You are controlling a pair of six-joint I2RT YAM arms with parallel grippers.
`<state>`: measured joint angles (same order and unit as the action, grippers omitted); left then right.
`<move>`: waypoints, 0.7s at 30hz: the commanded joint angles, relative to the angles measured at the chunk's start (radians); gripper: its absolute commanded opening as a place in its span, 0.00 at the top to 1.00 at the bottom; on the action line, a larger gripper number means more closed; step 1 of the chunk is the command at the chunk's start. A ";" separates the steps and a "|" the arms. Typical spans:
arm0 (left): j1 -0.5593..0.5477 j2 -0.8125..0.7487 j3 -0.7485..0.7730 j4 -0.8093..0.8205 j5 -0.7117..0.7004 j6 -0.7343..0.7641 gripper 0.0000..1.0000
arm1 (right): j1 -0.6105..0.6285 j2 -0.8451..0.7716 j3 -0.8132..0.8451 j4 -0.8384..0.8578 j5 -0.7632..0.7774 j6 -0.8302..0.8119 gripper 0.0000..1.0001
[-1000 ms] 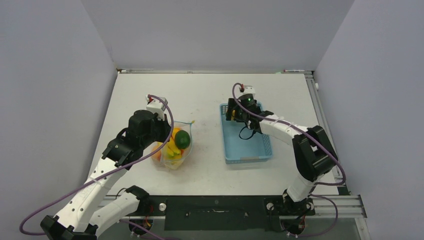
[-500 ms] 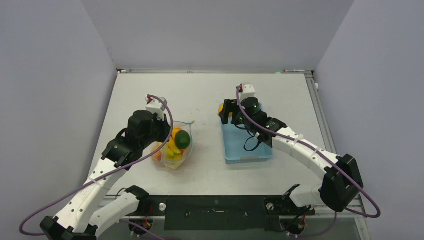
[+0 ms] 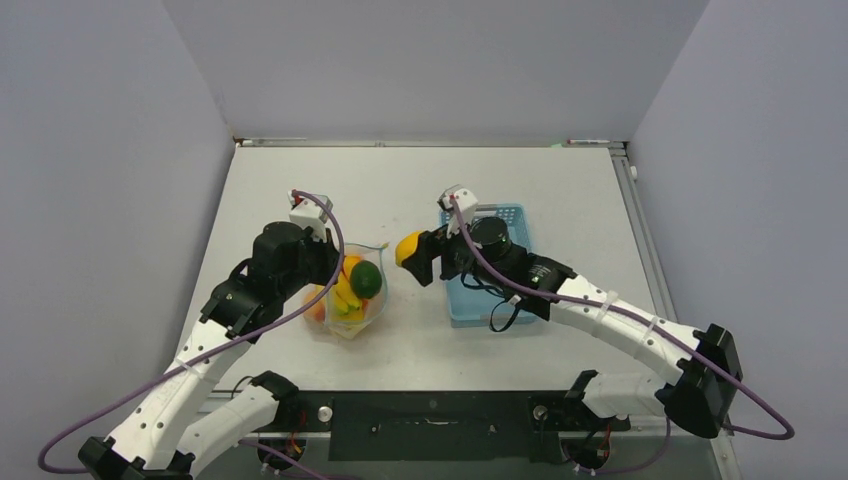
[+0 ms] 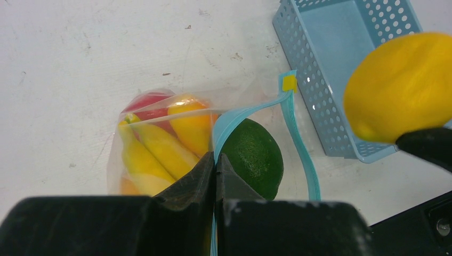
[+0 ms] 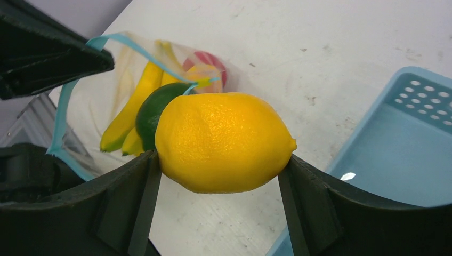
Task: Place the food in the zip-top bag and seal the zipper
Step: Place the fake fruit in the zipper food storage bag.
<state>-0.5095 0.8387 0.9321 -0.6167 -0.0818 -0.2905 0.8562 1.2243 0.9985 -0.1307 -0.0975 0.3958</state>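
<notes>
Yellow lemon (image 5: 224, 141) between right fingers (image 5: 128, 208)

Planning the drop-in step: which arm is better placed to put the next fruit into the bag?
Right. Its jaws hold the lemon beside the zip-top bag, while the left jaws are shut on the zipper, holding the mouth open.

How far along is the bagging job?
Done: avocado, bananas and a red fruit sit in the zip-top bag. In hand: the left gripper pinches the zipper, holding the mouth open; the right gripper carries a lemon between basket and bag. Left: drop the lemon in, then seal the zipper. No other fruit shows in the basket.
</notes>
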 commanded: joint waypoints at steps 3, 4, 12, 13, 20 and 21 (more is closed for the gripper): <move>0.005 -0.021 0.024 0.022 -0.014 0.008 1.00 | 0.127 0.034 0.080 0.008 0.012 -0.066 0.57; 0.004 -0.021 0.025 0.022 -0.014 0.008 1.00 | 0.144 0.039 0.087 0.007 0.018 -0.073 0.57; 0.004 -0.028 0.023 0.024 -0.013 0.007 1.00 | 0.253 0.115 0.151 0.004 0.051 -0.105 0.57; 0.005 -0.029 0.024 0.024 -0.013 0.007 1.00 | 0.260 0.126 0.159 0.003 0.059 -0.108 0.57; 0.005 -0.030 0.023 0.025 -0.009 0.007 1.00 | 0.292 0.207 0.219 0.005 0.070 -0.122 0.57; 0.005 -0.031 0.024 0.026 -0.009 0.007 1.00 | 0.297 0.219 0.226 0.006 0.070 -0.124 0.57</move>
<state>-0.5091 0.8246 0.9321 -0.6167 -0.0864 -0.2909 1.1366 1.4147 1.1637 -0.1520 -0.0540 0.2939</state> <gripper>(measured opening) 0.003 0.750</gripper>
